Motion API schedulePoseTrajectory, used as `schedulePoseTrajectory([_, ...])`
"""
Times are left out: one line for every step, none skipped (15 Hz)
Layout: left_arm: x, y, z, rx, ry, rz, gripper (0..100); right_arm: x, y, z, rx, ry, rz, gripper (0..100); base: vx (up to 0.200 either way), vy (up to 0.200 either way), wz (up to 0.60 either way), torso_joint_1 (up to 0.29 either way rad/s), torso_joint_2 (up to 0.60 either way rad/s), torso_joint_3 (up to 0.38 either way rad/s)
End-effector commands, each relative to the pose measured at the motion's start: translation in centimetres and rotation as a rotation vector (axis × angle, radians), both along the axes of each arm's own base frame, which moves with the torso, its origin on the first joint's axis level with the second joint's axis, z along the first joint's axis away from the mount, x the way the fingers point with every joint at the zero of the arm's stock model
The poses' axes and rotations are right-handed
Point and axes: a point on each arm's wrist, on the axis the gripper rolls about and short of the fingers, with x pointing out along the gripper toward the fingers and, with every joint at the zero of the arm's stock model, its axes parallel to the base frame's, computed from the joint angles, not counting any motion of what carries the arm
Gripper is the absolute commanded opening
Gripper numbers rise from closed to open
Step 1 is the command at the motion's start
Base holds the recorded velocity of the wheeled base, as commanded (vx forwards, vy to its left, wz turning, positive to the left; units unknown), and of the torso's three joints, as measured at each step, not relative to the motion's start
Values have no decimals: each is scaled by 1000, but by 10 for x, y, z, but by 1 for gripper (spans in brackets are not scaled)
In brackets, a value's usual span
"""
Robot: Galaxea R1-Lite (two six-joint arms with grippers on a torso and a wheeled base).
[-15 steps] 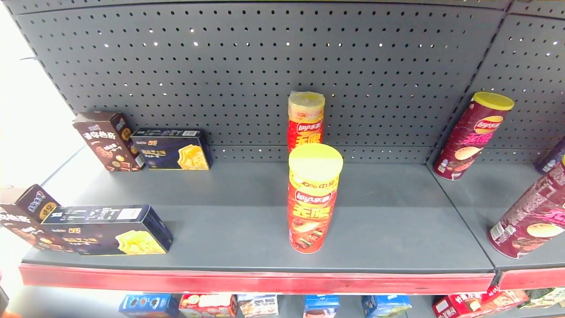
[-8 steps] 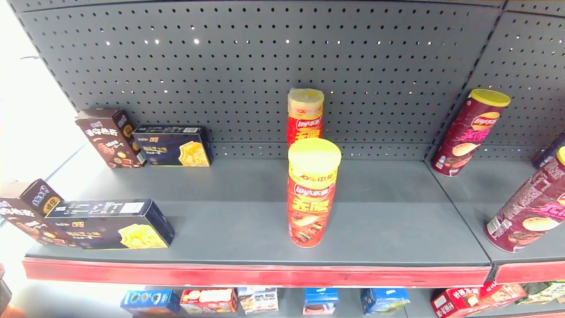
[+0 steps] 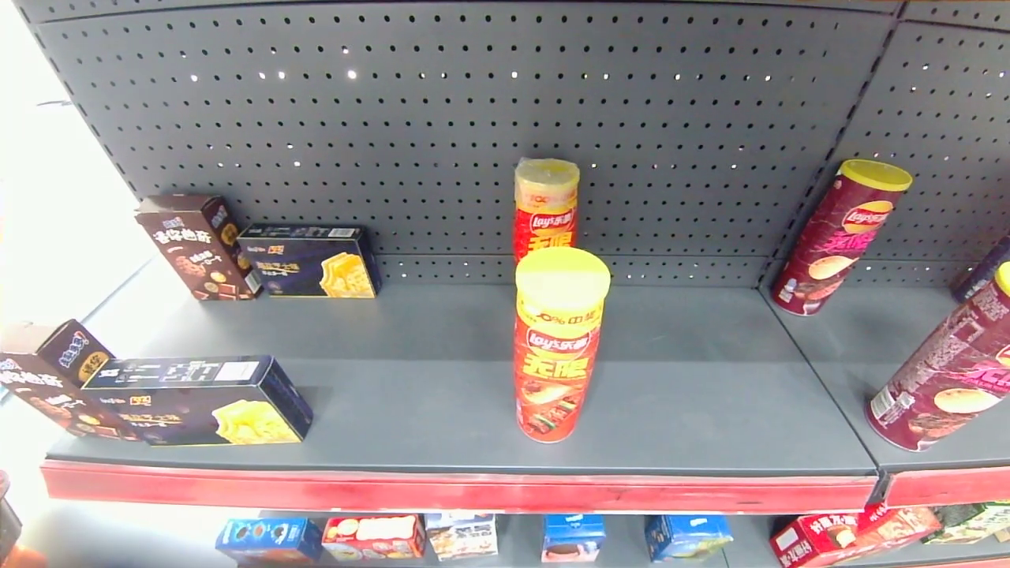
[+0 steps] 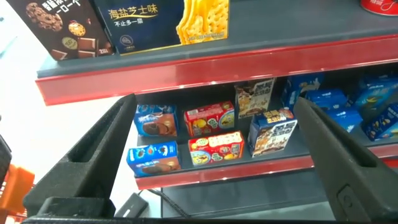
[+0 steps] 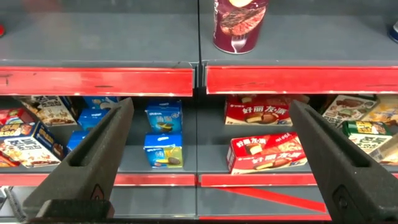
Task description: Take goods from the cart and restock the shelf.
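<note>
The shelf point(image 3: 694, 394) is a grey deck with a red strip point(image 3: 458, 491) along its front and a pegboard point(image 3: 473, 118) behind. Near the middle stands the front can point(image 3: 559, 347), upright. It has a yellow lid and a red label with large yellow characters and grilled meat pictured low down. Straight behind it, against the pegboard and apart from it, stands the back can point(image 3: 546, 207) with the same label. At the back on the left, a brown box point(image 3: 193, 246) picturing cookies stands just beside a navy box point(image 3: 312, 262) picturing yellow crackers. At the front edge on the left is a like pair: a second brown box point(image 3: 51, 375), partly hidden by a second navy box point(image 3: 197, 402). In the bay to the right stand two maroon cans with yellow lids and chips pictured on them, the far maroon can point(image 3: 841, 237) by the pegboard and the near maroon can point(image 3: 943, 379) by the front edge. The lower shelf point(image 4: 217, 173) holds small cartons in two rows, blue cartons point(image 4: 155, 118) beside red cartons point(image 4: 209, 118). The left hand point(image 4: 212, 102) hangs before that lower shelf, its fingers wide apart with nothing between them. The right hand point(image 5: 211, 104) is also spread and empty, before a blue pack point(image 5: 163, 118) and a red pack point(image 5: 258, 112) below the red strip.
</note>
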Motion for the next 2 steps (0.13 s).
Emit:
schedulePoseTrajectory([0, 0, 0, 0, 1, 1, 100, 0, 0, 0, -1, 1, 0, 100, 0, 0, 0, 0, 0, 0])
schedulePoseTrajectory([0, 0, 0, 0, 2, 1, 100, 0, 0, 0, -1, 1, 0, 100, 0, 0, 0, 0, 0, 0])
